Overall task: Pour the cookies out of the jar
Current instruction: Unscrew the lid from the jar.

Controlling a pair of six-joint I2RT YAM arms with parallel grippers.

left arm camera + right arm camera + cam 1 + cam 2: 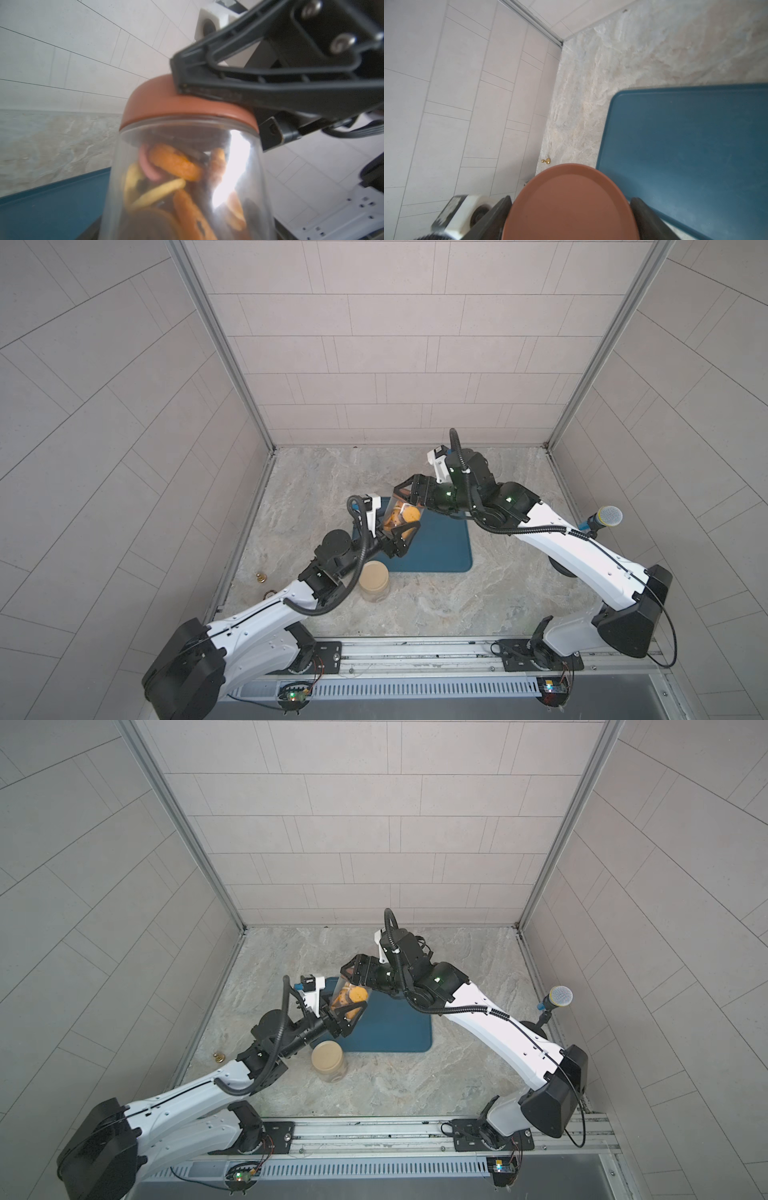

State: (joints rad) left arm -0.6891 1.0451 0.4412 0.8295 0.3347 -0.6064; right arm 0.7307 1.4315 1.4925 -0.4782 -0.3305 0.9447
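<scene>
Table (457,605) walled by tile on the left, far and right sides; a rail runs along the near edge. Blue tray (440,547) lies mid-table, its right and near parts bare. A second jar (374,578), tan-lidded, stands upright just off the tray's near-left corner, close beside the left forearm. Mic (606,519) stands at the right edge, well apart from the grippers. Brass knob (261,577) sits by the left wall.

Both arms reach inward and meet over the tray's far-left part. Left gripper (405,531) comes from near-left and is clamped around the body of the jar (401,516), held off the tray. Right gripper (405,497) comes from the right, bent down at the wrist, and is closed on the lid (571,203), with fingers (641,209) on either side of it.

Jar is clear and tilted, lid end toward far-right. Lid is brown and seated on the mouth (166,104). Cookies (172,164) are inside the jar: mostly orange-yellow, one pink, some dark.
</scene>
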